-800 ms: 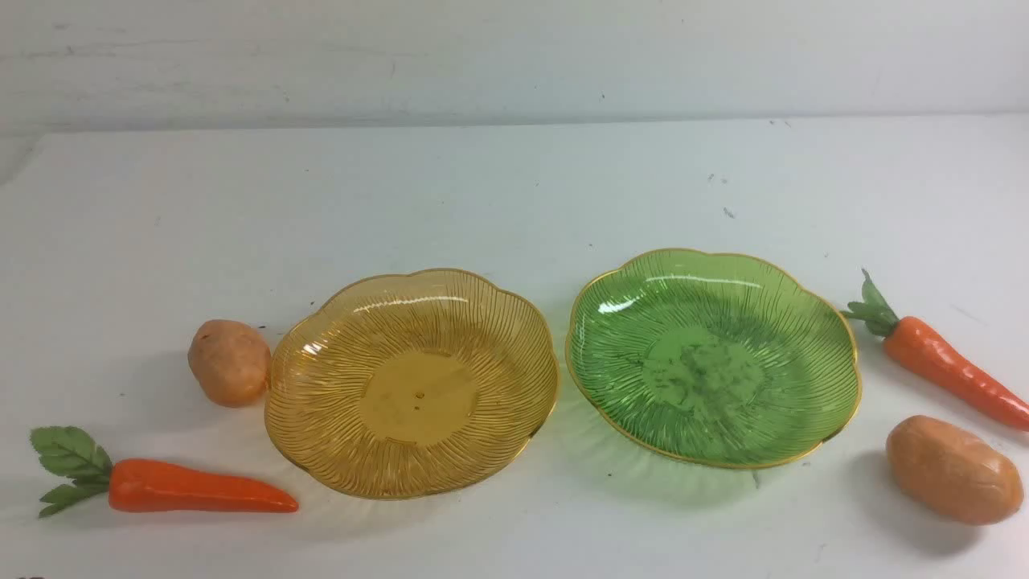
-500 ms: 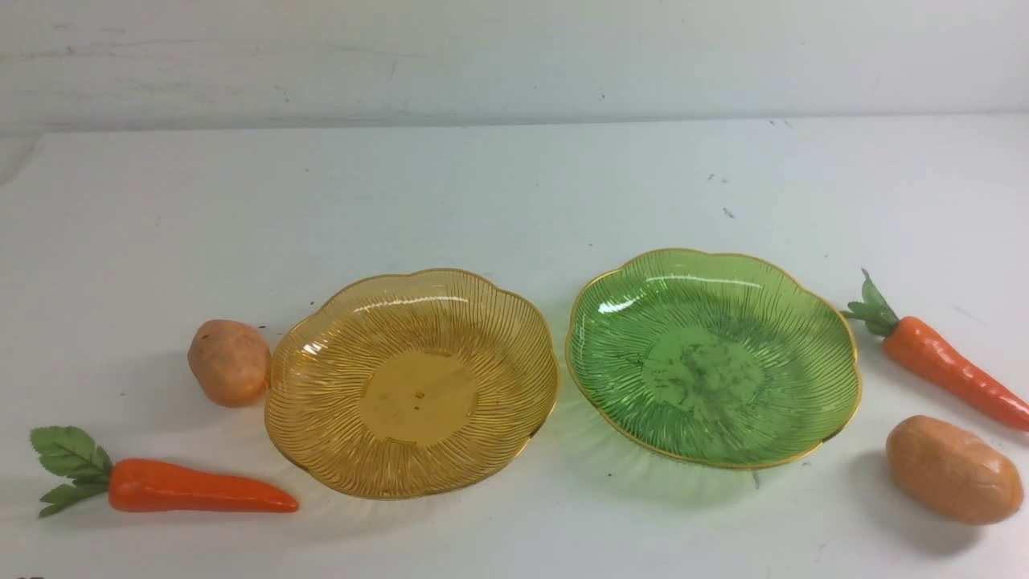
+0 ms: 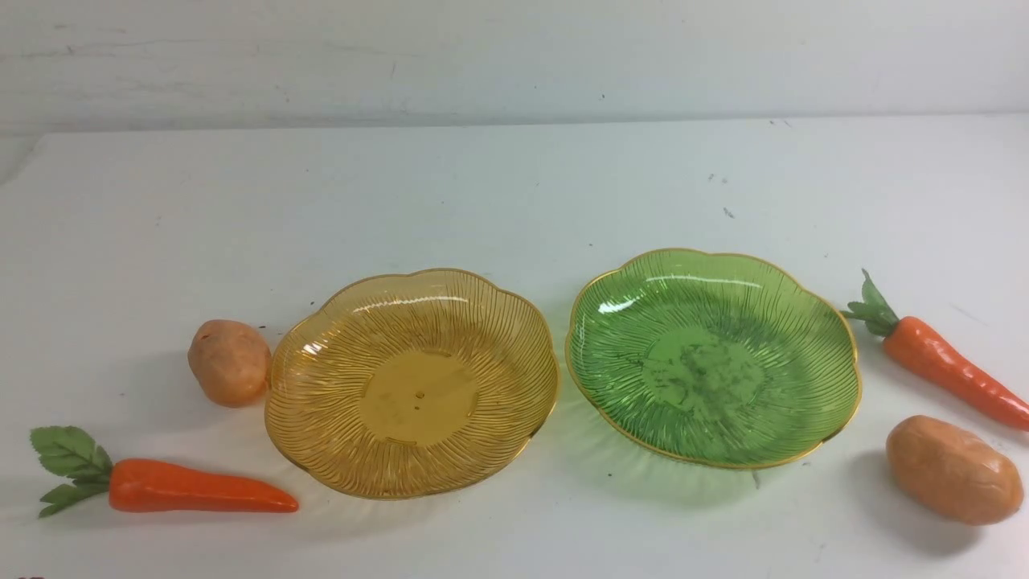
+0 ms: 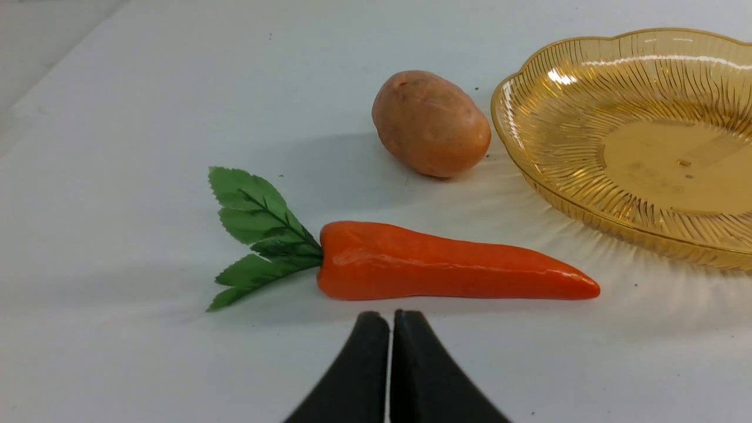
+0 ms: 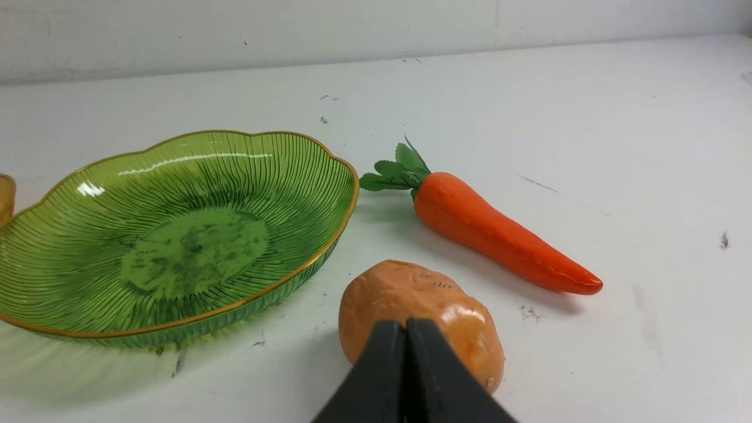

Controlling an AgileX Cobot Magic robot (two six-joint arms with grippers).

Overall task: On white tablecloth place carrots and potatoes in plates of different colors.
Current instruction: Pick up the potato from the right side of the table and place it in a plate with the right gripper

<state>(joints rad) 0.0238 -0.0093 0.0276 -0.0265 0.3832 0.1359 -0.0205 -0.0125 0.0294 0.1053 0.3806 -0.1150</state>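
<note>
Front view, item by item. White tablecloth (image 3: 514,185): covers the surface, plain, with a few dark specks toward 1 o'clock.

Amber plate (image 3: 338,418): sits left of centre, upright, nothing in it. Green plate (image 3: 611,402): lies at 3 o'clock of the amber plate, rims close but apart, nothing in it.

Right carrot (image 3: 949,374): on the cloth at 3 o'clock of the green plate, leaves toward 10 o'clock near the rim, tip toward 4 o'clock. Left carrot (image 3: 193,489): on the cloth at 8 o'clock of the amber plate, leaves toward 9 o'clock, tip toward 3 o'clock.

Right potato (image 3: 953,470): on the cloth at 4 o'clock of the green plate, clear of the rim. Left potato (image 3: 229,362): at 9 o'clock of the amber plate, hard against its rim; contact cannot be confirmed.

Left pincer (image 4: 390,320): fingers pressed together, pinching nothing, well above and back from the left carrot. Right pincer (image 5: 405,329): fingers pressed together, pinching nothing, tips overlapping the right potato in the wrist view; contact cannot be confirmed.
</note>
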